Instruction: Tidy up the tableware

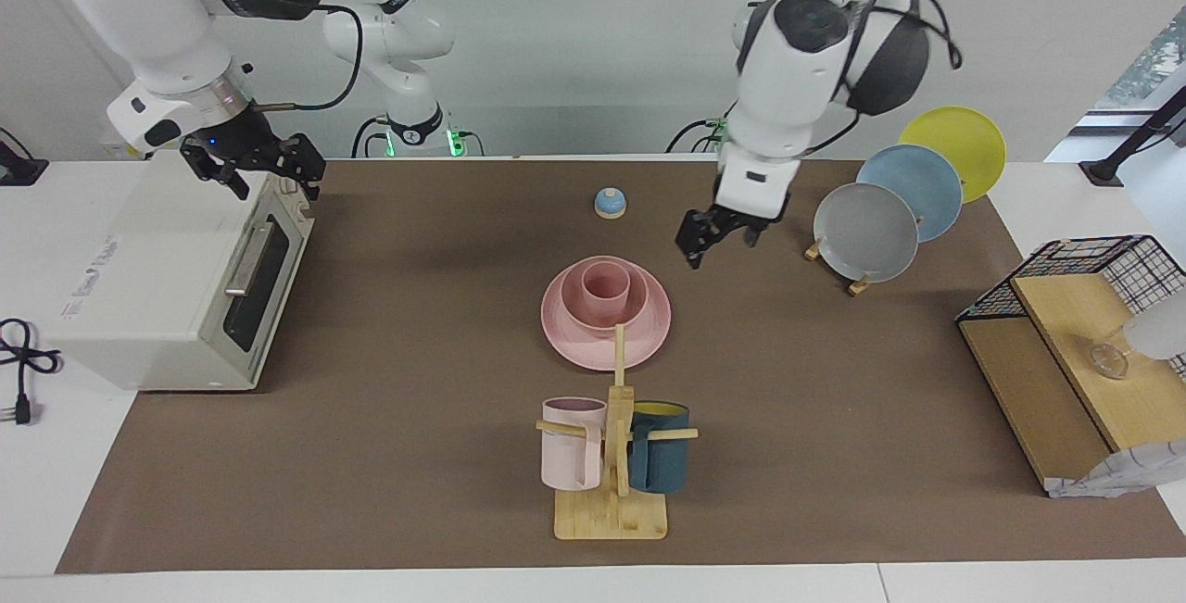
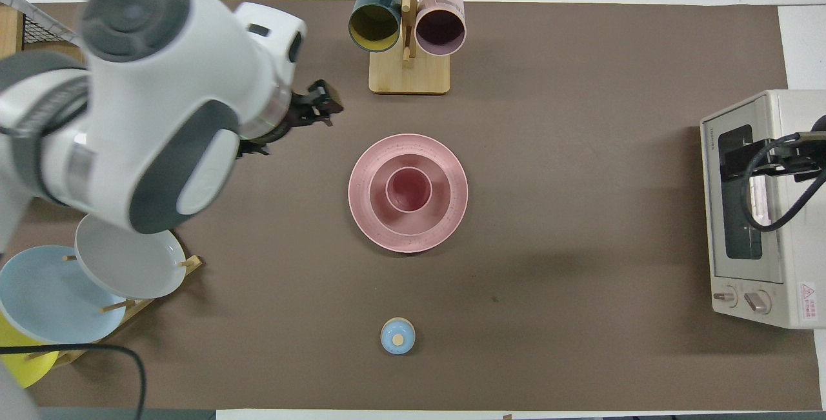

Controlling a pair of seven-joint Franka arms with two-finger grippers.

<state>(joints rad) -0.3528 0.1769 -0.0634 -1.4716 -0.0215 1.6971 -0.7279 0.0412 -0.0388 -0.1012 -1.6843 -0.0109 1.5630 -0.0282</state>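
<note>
Brown matting covers the table (image 1: 389, 418). At frame centre of the facing view, the plate (image 1: 649, 336) carries the bowl (image 1: 574, 307), which holds the cup (image 1: 605, 289); judged from this nesting, stacking appears complete, with only arm withdrawal possibly left. The left gripper (image 1: 718, 237) hangs empty in the air just right of and above the stack, apart from it; its fingers are wide open. The right gripper (image 1: 255, 163) waits over the oven (image 1: 157, 297), upper left, likewise wide open.
</note>
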